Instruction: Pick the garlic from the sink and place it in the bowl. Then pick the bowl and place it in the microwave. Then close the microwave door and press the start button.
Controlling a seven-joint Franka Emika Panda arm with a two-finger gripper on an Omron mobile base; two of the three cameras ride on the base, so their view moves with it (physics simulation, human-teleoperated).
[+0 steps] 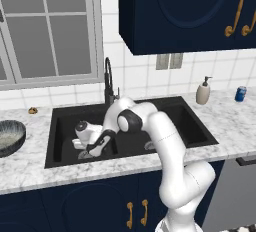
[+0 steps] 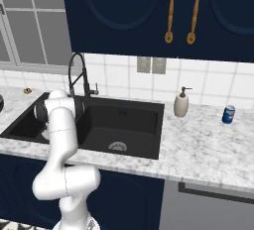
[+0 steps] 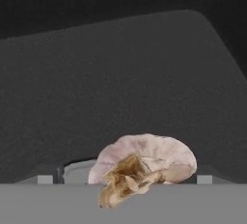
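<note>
Marble counter [image 1: 227,121]: blue can [image 1: 240,94], label unreadable.

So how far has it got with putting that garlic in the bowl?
Nothing looks finished yet. The garlic lies on the floor of the sink, right in front of the tool, which is down in the basin with its jaws open, not gripping. The bowl waits on the counter to the left. Picking, placing and all microwave steps remain.

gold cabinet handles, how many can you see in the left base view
4: two curled ones on the upper cabinet at top right, and two on the lower doors under the sink. The arm may hide more.
</note>
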